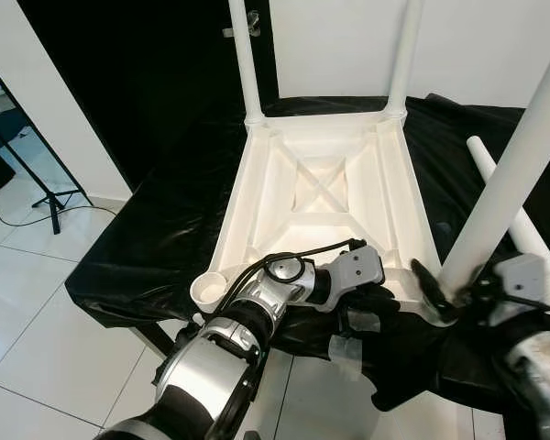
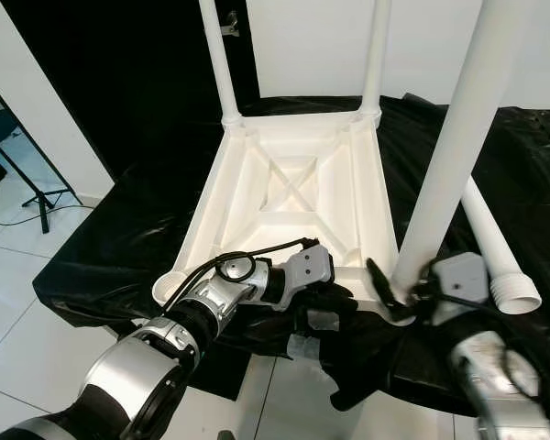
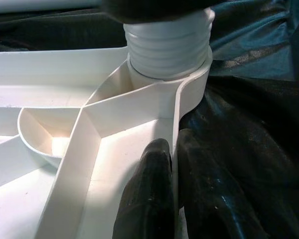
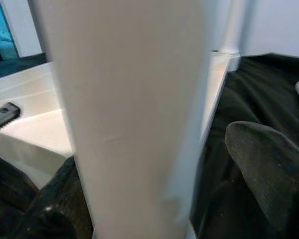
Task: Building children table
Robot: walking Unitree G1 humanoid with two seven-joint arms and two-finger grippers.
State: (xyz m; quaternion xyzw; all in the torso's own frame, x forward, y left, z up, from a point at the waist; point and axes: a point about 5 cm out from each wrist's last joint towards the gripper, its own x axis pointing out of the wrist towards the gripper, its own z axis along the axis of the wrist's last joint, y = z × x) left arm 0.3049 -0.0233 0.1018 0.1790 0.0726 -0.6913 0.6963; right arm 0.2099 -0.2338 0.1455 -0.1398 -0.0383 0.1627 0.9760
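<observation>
The white table leg (image 1: 518, 165) stands in the right gripper (image 1: 451, 295), whose black fingers stand open around its lower end at the tabletop's near right corner socket. Its long axis rises steeply, leaning toward one o'clock. It is a smooth tube with a ribbed threaded end. The upturned white tabletop (image 1: 321, 197) lies on black cloth (image 1: 156, 229), two legs upright at twelve o'clock. The left gripper (image 3: 172, 199) pinches the tabletop's rim at six o'clock. A spare leg (image 2: 495, 252) lies at three o'clock.

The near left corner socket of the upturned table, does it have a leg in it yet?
No, the near left socket is an empty open ring, with no leg in it.
</observation>
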